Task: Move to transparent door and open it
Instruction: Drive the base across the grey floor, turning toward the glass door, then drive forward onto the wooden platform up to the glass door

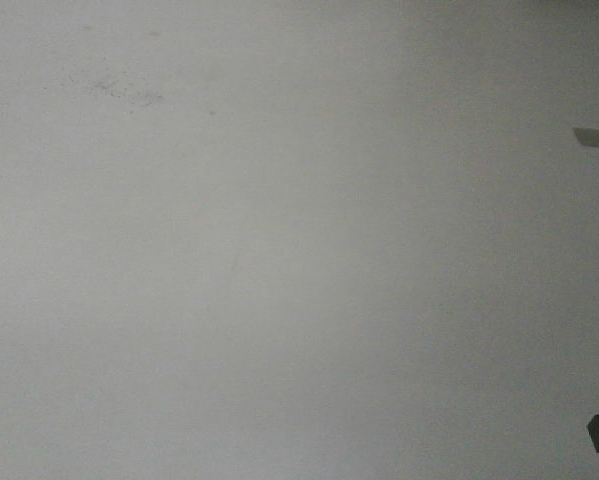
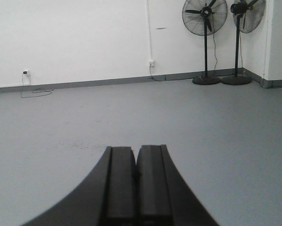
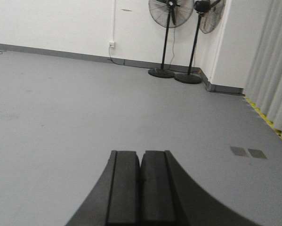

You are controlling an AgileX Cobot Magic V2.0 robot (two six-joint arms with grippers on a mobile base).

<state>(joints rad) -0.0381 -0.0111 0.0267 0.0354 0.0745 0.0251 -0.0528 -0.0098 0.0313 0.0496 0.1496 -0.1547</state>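
The transparent door is out of view in all three views. My left gripper (image 2: 136,149) is shut, its two black fingers pressed together with nothing between them, held over bare grey floor. Likewise shut and holding nothing, my right gripper (image 3: 141,153) hangs above the same floor. The front view shows only grey floor (image 1: 279,250) from above.
Two black pedestal fans (image 2: 205,28) (image 3: 167,28) stand by the white far wall (image 2: 84,37). A wall socket with a cable (image 2: 26,73) is at the left. White curtains (image 3: 277,66) with a yellow floor strip hang at the right. Two grey floor patches (image 3: 248,152) lie ahead right.
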